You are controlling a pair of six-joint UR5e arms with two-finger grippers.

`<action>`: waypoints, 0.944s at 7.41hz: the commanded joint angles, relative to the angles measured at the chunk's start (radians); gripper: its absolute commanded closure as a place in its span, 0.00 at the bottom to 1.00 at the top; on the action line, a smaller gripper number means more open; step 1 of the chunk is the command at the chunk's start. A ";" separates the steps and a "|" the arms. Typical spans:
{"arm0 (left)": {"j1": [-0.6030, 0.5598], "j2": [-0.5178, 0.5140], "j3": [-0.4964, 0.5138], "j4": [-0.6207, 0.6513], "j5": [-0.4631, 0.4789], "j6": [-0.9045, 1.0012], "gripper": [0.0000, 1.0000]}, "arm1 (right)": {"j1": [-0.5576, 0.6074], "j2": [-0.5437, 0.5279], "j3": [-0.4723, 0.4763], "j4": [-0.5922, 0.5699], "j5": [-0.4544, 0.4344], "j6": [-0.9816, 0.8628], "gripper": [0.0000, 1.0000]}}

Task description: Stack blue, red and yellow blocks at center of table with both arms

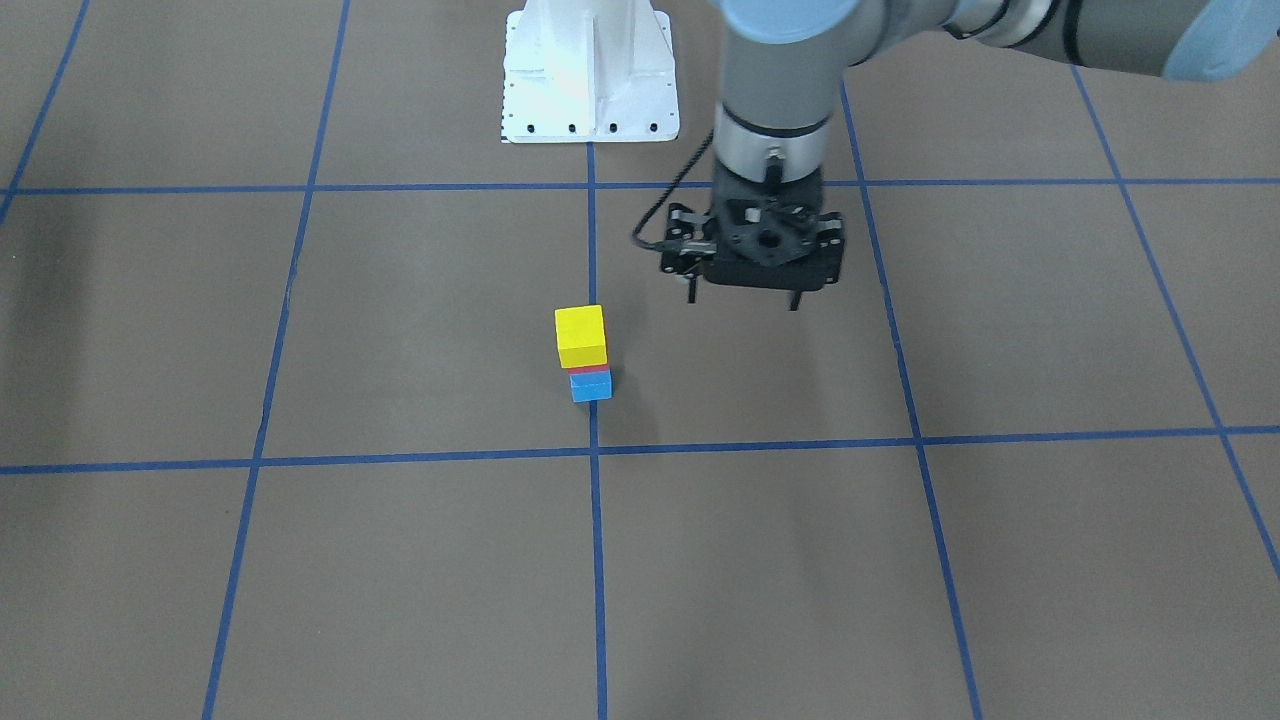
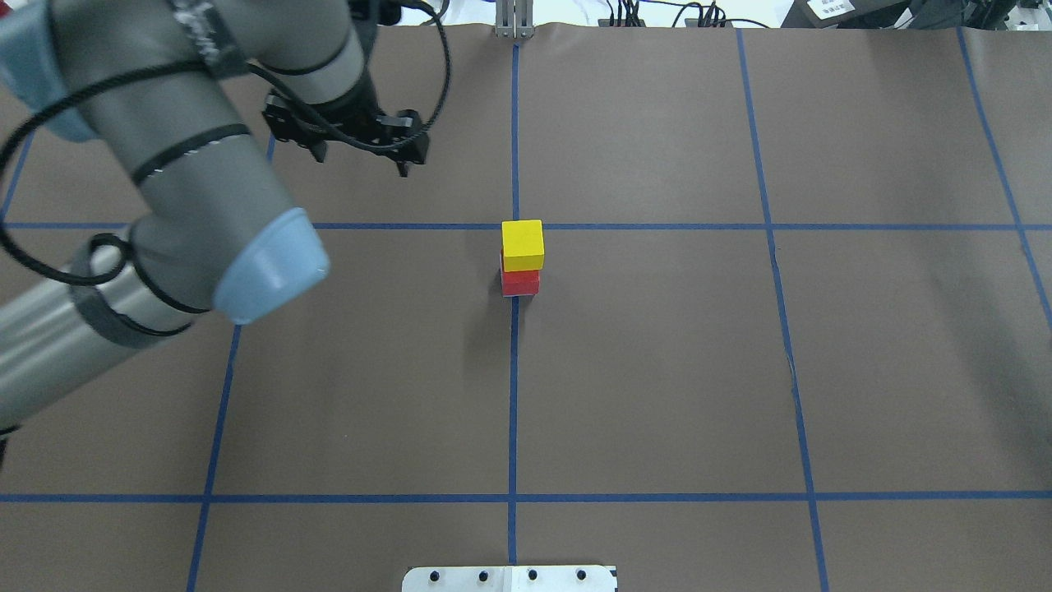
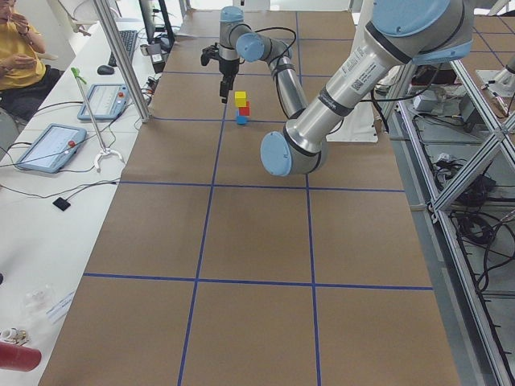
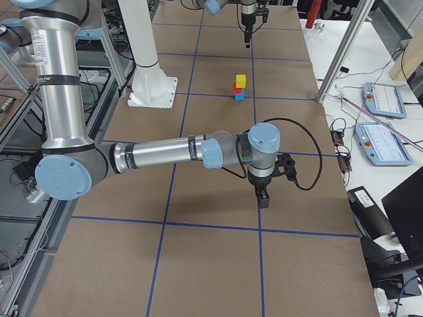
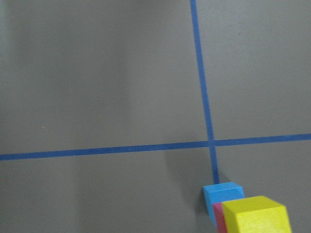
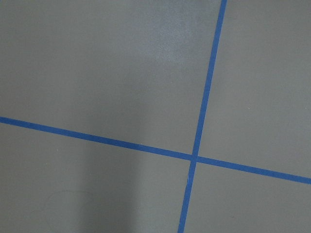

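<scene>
a: where do the blocks stand?

b: in one tower on the brown table point(image 1: 400, 560), at its middle. the blue block point(image 1: 591, 387) is at the bottom, on a strip of blue tape point(image 1: 597, 560). the red block point(image 1: 589, 369) lies on it, and the yellow block point(image 1: 581, 335) sits on top. the yellow one is set a little askew on the red.

a: and the left gripper point(image 1: 743, 300)?

b: raised above the table on the robot's left of the tower and apart from it. its fingers point(image 1: 690, 296) point down, spread wide, with nothing between them.

a: the right gripper point(image 4: 262, 197)?

b: it shows only from the side, pointing down over the table, well apart from the tower. i cannot tell whether its fingers are parted or together. its own camera shows only bare table and crossing tape.

a: anything else?

b: the white base plate point(image 1: 590, 70) at the table's robot side.
</scene>
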 commanded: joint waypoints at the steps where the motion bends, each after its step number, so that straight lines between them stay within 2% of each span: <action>1: -0.297 0.269 -0.109 0.015 -0.162 0.477 0.00 | 0.013 -0.034 -0.006 0.001 0.000 -0.012 0.01; 2: -0.441 0.373 -0.088 0.014 -0.216 0.693 0.00 | 0.019 -0.053 -0.008 0.002 0.000 -0.020 0.01; 4: -0.664 0.507 0.056 0.000 -0.280 1.021 0.00 | 0.040 -0.099 -0.008 0.004 -0.002 -0.055 0.00; 5: -0.704 0.609 0.078 -0.031 -0.284 1.027 0.00 | 0.065 -0.105 -0.008 0.002 -0.003 -0.083 0.00; 7: -0.714 0.734 0.070 -0.060 -0.284 1.015 0.00 | 0.065 -0.111 -0.005 0.002 -0.002 -0.083 0.00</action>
